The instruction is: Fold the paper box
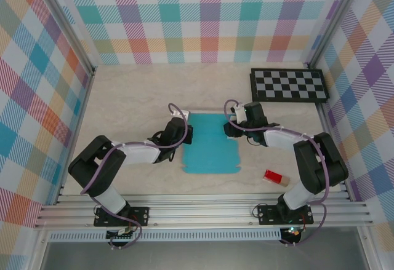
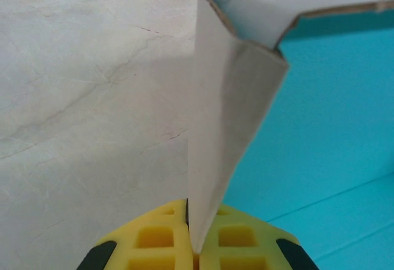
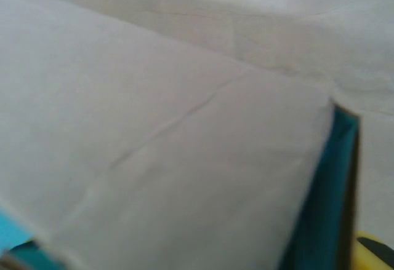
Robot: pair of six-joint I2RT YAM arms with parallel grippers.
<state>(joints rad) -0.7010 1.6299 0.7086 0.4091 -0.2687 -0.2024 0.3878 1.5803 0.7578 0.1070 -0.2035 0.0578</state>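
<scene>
left tool [image 2: 192, 250] clamps paper box [image 2: 228, 128] | thin matte card, teal inside

You see the paper box [image 1: 211, 144] as thin matt card, teal on one face, dull white on the other, its cut edge raw and brown. The table [image 1: 135, 91] is pale, matt and faintly veined. The left gripper [image 2: 194, 251] is smooth yellow plastic with moulded square pockets. The front rails [image 1: 203, 211] are bare silvery metal.

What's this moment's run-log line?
left tool: shut on paper box flap | right tool: at its right edge, state unclear | fold: unfinished
</scene>
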